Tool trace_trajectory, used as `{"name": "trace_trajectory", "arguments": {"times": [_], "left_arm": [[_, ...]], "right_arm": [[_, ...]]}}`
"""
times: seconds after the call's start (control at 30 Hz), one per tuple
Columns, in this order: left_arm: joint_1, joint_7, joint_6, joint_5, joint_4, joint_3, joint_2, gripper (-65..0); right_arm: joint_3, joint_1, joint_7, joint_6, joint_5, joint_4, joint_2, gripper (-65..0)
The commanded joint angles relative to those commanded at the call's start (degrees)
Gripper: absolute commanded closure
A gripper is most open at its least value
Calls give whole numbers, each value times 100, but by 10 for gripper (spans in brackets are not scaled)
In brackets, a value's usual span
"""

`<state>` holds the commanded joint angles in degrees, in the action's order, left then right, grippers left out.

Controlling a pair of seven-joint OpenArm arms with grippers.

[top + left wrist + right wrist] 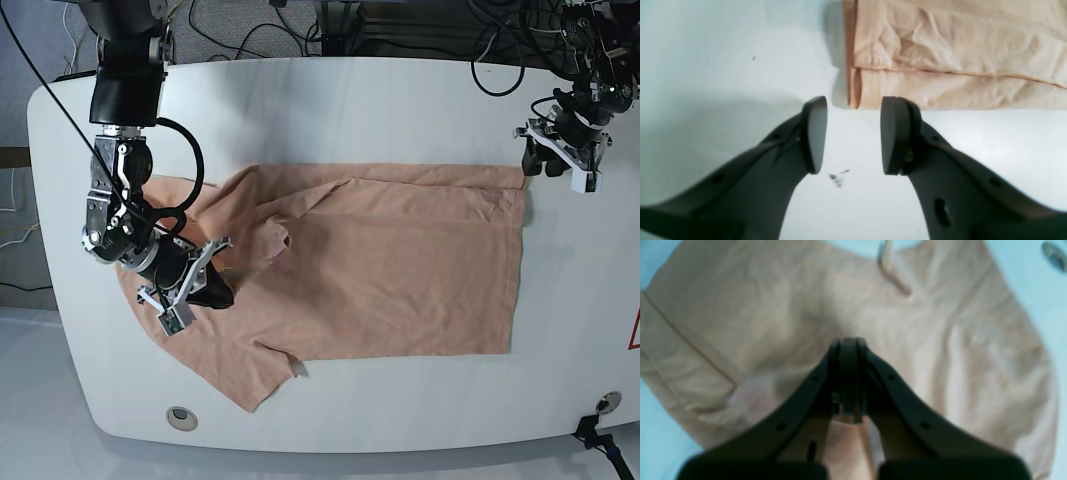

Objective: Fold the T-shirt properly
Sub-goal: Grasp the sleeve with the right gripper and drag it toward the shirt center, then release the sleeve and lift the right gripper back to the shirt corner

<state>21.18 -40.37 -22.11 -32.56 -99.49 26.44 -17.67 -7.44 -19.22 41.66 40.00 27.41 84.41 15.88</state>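
The peach T-shirt [400, 270] lies spread on the white table [400, 100], hem to the right and collar to the left. My right gripper [222, 293] sits low on its left sleeve and shoulder. In the right wrist view this gripper [848, 341] is shut, its tips pressed into the blurred T-shirt [940, 340], and wrinkles run toward them. My left gripper [535, 158] hovers at the far right hem corner. Seen from the left wrist, it [854, 101] is open, with the doubled corner of the T-shirt [957, 50] just beyond its fingertips [815, 133] and nothing between them.
A round hole [180, 415] sits near the table's front left edge, another [601, 402] at the front right. Cables [500, 60] trail over the back edge. Small dark scuffs [838, 178] mark the tabletop under the left gripper. A red marking [635, 330] shows at the right edge.
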Motion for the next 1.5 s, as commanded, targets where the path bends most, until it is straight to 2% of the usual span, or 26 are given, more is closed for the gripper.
{"name": "trace_trajectory", "arguments": {"times": [0.1,0.13,0.2,0.27,0.57,0.8,0.93,0.97,1.0,1.07,1.1,1.17,1.23,1.27,1.5], "left_arm": [[-32,-51,11,13,29,-60,6,-251],[-40,-37,0,12,32,-63,5,-254],[-53,10,9,38,40,-39,-8,-254],[-76,-4,12,25,57,-55,-2,-256],[-113,-15,4,-6,53,-62,15,-259],[-161,0,-6,-21,32,-59,9,-261],[-179,14,-13,-35,42,-61,-3,-261],[-174,9,-13,-23,35,-79,2,-261],[-175,28,-13,-25,25,-93,0,-263],[-204,26,-31,-44,24,-108,7,-264],[-139,-57,28,-7,6,-125,26,-261],[-158,-85,3,-8,7,-105,46,-255],[-173,-99,-13,-10,-25,-121,61,-253],[-176,-102,-18,-21,-21,-129,55,-252],[-201,-73,-50,-9,-105,-149,51,-254]], "right_arm": [[-25,4,-61,0,-59,-47,-1,0],[-30,12,-11,-2,-58,-57,-10,-28],[-31,6,34,-23,-32,-60,0,-180],[-40,5,61,-22,85,-59,1,-244],[-117,0,240,-64,207,-45,17,-252],[-381,15,203,-199,230,-206,51,-247],[-412,217,138,-370,324,-142,115,-237],[-397,251,142,-374,365,-103,115,-218],[-400,278,151,-378,398,-64,115,-171],[-404,298,279,-352,419,-2,113,-40],[-436,252,218,-351,345,-147,82,-210],[-425,258,257,-356,330,-135,68,-146],[-429,265,328,-363,264,-143,63,-46],[-424,270,347,-379,142,-138,63,-4],[-431,185,283,-588,-1464,-783,18,0]]}}
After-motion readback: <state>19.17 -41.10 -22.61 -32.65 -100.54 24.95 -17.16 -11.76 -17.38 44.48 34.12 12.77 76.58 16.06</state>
